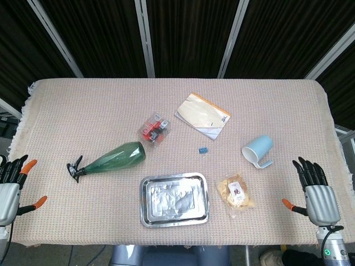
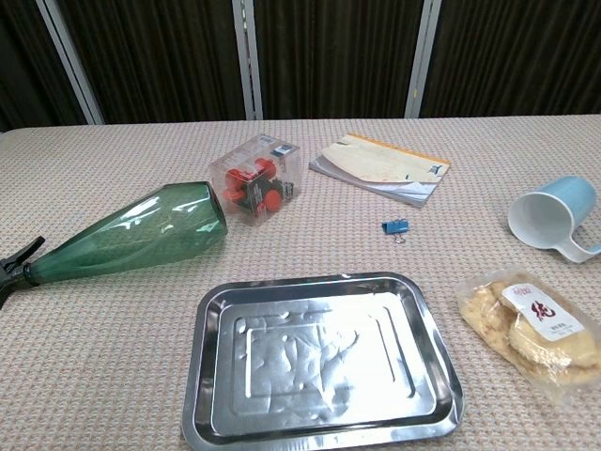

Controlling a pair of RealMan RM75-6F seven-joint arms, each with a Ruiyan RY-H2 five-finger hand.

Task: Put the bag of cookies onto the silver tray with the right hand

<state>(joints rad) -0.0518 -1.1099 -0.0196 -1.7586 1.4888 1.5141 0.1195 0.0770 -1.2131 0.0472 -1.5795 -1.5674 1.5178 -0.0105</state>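
A clear bag of golden cookies [image 1: 236,192] [image 2: 531,321] with a white and red label lies flat on the cloth, just right of the silver tray [image 1: 174,200] [image 2: 319,358]. The tray holds nothing. In the head view my right hand [image 1: 315,192] hovers at the table's right front corner, well right of the bag, fingers spread and holding nothing. My left hand [image 1: 10,187] is at the left front edge, fingers apart, also holding nothing. Neither hand shows in the chest view.
A light blue mug [image 1: 258,151] [image 2: 554,218] lies on its side behind the bag. A green bottle [image 1: 112,158] lies left of the tray. A box of red items [image 1: 155,128], a notebook [image 1: 203,116] and a small blue clip [image 1: 203,149] sit farther back.
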